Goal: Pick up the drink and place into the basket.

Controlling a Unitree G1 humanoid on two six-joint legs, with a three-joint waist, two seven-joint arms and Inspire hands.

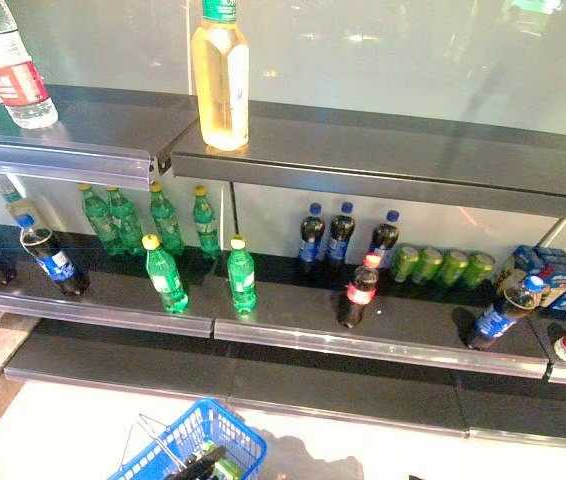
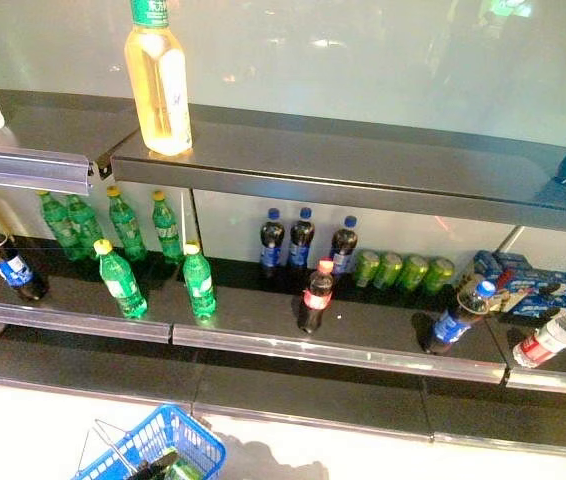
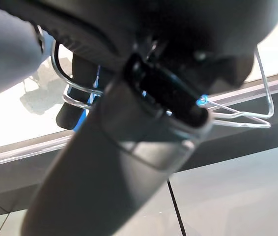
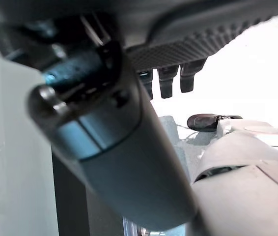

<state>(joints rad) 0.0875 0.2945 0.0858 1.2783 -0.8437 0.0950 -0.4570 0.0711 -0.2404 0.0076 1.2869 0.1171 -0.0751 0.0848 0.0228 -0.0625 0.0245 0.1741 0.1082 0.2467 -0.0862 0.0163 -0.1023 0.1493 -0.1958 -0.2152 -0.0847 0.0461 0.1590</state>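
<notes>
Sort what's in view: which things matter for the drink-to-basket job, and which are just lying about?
Job:
- blue basket, its wire handle held by the left hand
- right hand, free
- a shelf drink, e.g. the red-capped cola bottle; target not specified

Lying about:
- blue packs
- top shelf

A shop is indicated by dark tiered shelves edged with clear price rails, on which rows of green soda bottles, dark cola bottles, green cans and a tall yellow drink are displayed, and by a blue shopping basket seen below.
</notes>
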